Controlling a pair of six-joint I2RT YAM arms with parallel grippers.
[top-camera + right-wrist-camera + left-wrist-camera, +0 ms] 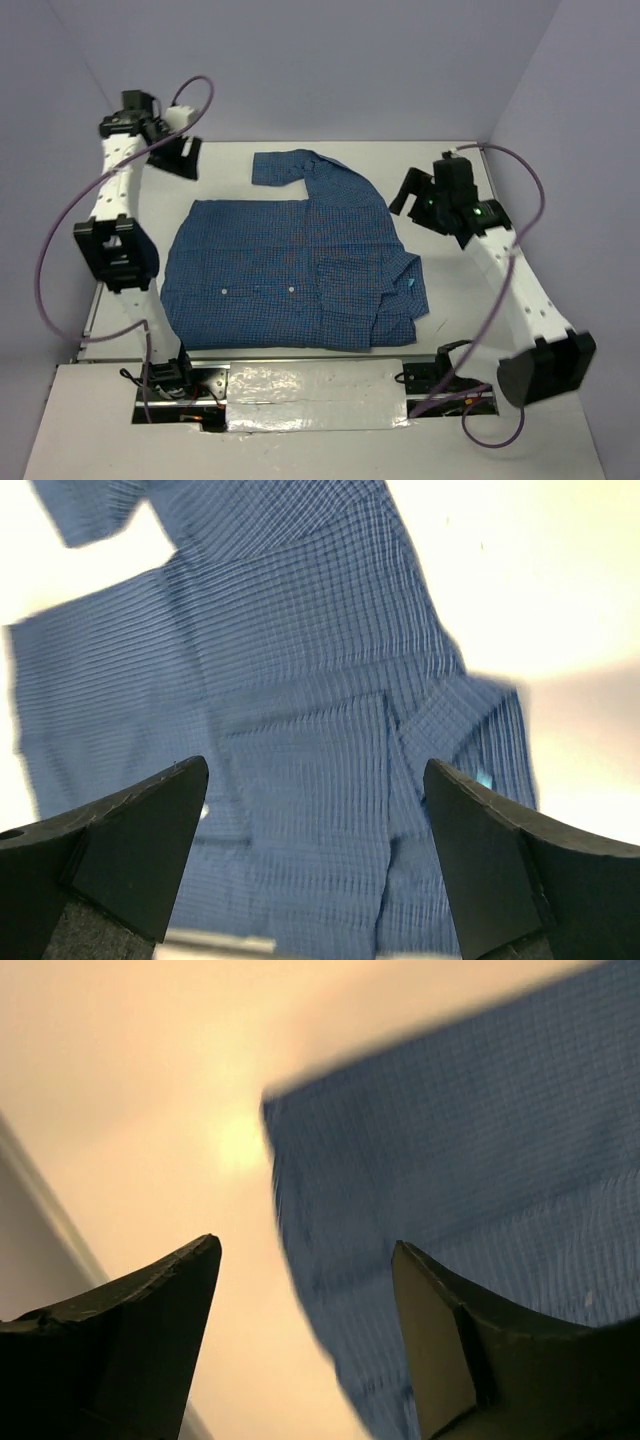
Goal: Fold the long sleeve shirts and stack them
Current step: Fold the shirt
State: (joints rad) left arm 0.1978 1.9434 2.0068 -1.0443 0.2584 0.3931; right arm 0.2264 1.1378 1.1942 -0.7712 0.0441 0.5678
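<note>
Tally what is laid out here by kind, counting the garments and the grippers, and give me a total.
Blue checked shirt: 1
Grippers: 2 (left gripper, right gripper)
Total: 3

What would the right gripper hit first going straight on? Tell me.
The shirt: the open right gripper points at its folded front, with nothing between in the wrist view; depth is unclear.
</note>
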